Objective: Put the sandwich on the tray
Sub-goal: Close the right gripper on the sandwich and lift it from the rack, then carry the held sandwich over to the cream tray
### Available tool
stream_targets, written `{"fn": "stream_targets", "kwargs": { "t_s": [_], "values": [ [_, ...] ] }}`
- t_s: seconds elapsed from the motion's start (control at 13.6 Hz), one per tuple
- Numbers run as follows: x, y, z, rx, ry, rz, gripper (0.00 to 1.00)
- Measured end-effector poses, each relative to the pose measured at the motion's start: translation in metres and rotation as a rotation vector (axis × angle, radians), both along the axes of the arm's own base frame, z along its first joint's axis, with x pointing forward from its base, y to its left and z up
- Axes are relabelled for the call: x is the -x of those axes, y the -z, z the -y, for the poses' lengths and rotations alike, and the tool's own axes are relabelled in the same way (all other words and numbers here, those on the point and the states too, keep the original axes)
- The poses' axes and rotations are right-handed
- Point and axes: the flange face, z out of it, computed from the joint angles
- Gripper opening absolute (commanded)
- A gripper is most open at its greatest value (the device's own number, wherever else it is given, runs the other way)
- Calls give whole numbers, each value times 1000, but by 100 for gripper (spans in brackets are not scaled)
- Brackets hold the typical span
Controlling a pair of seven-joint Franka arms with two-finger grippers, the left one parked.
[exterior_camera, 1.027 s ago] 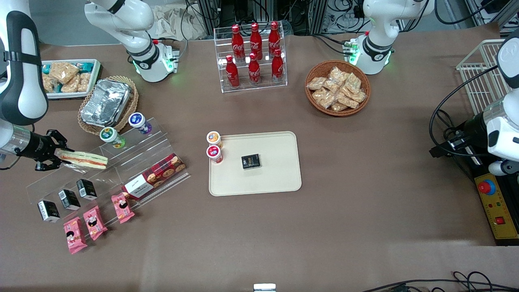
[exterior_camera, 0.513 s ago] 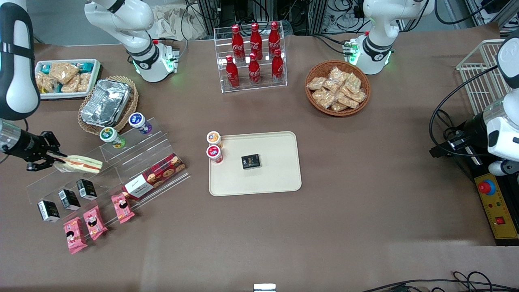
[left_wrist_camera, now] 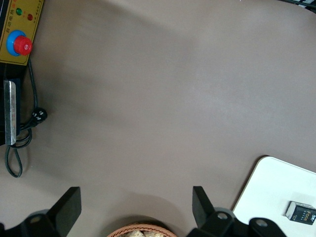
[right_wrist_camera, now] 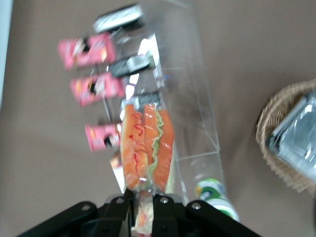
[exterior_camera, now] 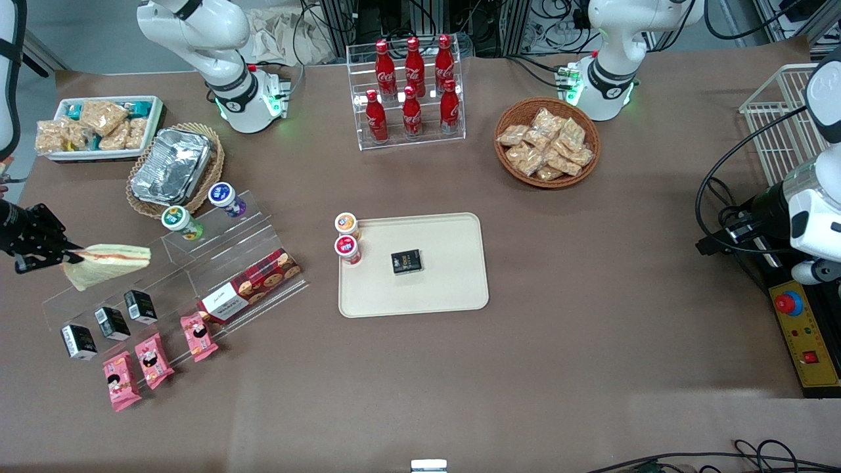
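Observation:
My right gripper [exterior_camera: 66,257] is shut on the wrapped end of the sandwich [exterior_camera: 108,263], a clear-wrapped pale wedge with red-orange and green filling. It hangs in the air above the working arm's end of the clear acrylic shelf [exterior_camera: 177,263]. In the right wrist view the sandwich [right_wrist_camera: 147,145] sticks out from between the fingers of the gripper [right_wrist_camera: 144,210], filling side showing. The cream-beige tray [exterior_camera: 453,289] lies flat at the table's middle, well away toward the parked arm. On the tray rest a small black box [exterior_camera: 406,261] and two small round cups [exterior_camera: 347,236] at its rim.
On the shelf lie a red biscuit box [exterior_camera: 250,286], two round tubs [exterior_camera: 204,210] and black packets [exterior_camera: 108,322]; pink packets [exterior_camera: 154,358] lie nearer the camera. A foil tray in a wicker basket [exterior_camera: 172,167], a white snack bin [exterior_camera: 98,126], a cola rack [exterior_camera: 410,92] and a snack basket [exterior_camera: 546,142] stand farther back.
The gripper has drawn the sandwich away from the shelf toward the working arm's table end, and the arm has swung largely out of the front view. The sandwich has turned flatter.

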Motion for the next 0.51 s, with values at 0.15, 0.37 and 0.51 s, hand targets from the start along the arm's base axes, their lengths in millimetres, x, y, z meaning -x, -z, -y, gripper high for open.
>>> {"fn": "stream_targets", "kwargs": {
  "t_s": [0.15, 0.37, 0.51],
  "values": [
    [-4, -7, -24, -7, -255, 14, 19],
    [-10, -22, -62, -8, -427, 35, 6],
    [-12, -32, -74, -7, -475, 41, 5]
  ]
}}
